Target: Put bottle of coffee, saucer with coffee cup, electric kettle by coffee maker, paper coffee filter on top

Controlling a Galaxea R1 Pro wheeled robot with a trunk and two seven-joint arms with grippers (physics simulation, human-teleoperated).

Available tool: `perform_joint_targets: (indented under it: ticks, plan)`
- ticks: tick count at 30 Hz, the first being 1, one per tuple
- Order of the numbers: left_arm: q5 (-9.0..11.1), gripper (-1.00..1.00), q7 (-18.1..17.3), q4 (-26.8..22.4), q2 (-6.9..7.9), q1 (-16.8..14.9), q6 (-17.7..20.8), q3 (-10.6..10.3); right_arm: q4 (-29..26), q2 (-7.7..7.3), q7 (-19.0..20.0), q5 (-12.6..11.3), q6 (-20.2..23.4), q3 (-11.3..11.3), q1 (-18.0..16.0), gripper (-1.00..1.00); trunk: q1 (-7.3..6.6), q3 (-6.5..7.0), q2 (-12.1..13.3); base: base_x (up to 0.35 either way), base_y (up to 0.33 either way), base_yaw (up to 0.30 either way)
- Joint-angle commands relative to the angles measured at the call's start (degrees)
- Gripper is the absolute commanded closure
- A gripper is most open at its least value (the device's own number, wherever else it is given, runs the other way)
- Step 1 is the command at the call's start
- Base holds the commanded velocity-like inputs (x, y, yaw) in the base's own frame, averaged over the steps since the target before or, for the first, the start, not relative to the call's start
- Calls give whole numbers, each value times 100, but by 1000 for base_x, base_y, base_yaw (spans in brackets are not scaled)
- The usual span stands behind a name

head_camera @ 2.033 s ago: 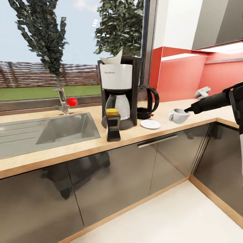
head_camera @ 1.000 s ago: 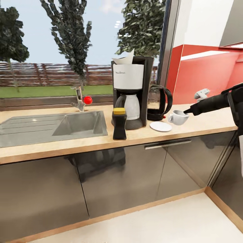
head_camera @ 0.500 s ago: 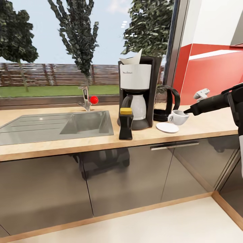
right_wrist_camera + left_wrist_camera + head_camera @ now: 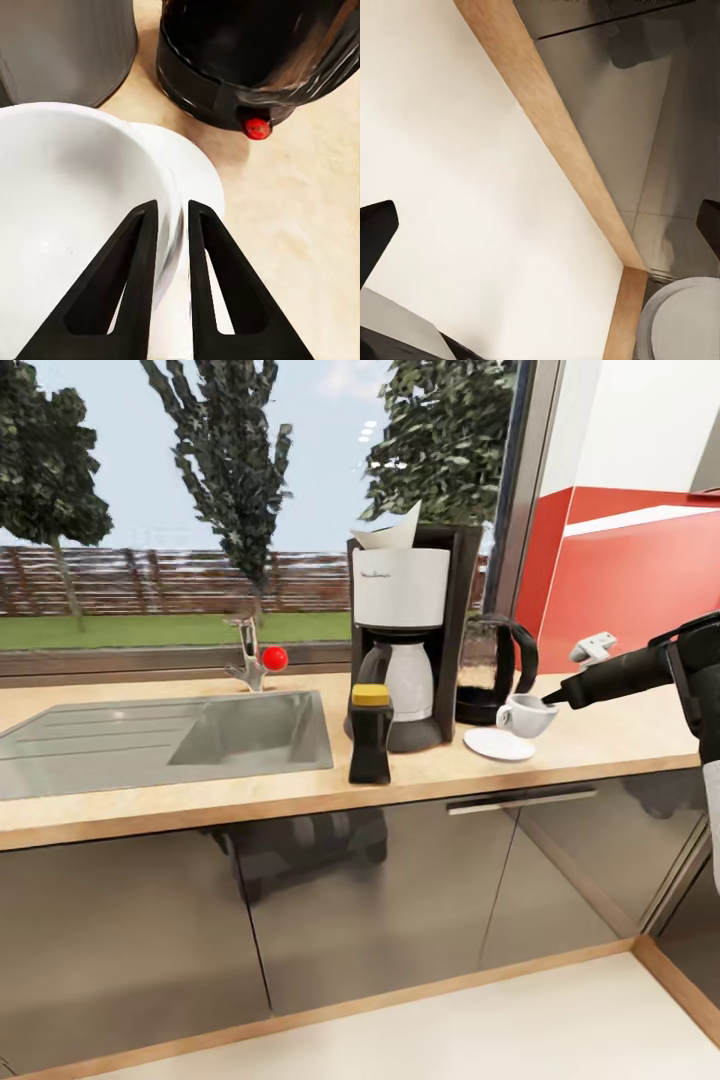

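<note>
Between the right gripper [image 4: 171,225] fingers, pinching the coffee cup [image 4: 75,225] rim, hovering it over the saucer [image 4: 498,744] for centred setting-down.

The head camera faces the kitchen countertop [image 4: 600,745] from mid-distance; the right wrist camera looks down close over the coffee cup [image 4: 67,225] and electric kettle [image 4: 255,60], at 3 o'clock in the head view; the left wrist camera faces the floor [image 4: 457,187].
</note>
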Motion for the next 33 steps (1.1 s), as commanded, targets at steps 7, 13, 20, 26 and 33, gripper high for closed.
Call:
perform_joint_targets:
  ticks: [7,13,20,26,33]
  plan:
    - [16,-100,-4,-11,1,3,-11,-19,30,9,54,56,44,9,-6,100,1,-5,-2,127,0,0]
    - [16,-100,-4,-11,2,3,-10,-19,267,18,45,47,35,11,6,100,1,-5,-2,121,0,0]
    - [16,-100,-4,-11,1,3,-16,-19,317,27,27,32,3,10,253,100,1,-5,-2,15,0,0]
    - [16,-100,-4,-11,4,3,-16,-19,358,30,18,30,-8,9,307,100,1,-5,-2,125,0,0]
    - [16,-100,-4,-11,3,3,-16,-19,361,28,17,29,-9,9,318,100,1,-5,-2,96,0,0]
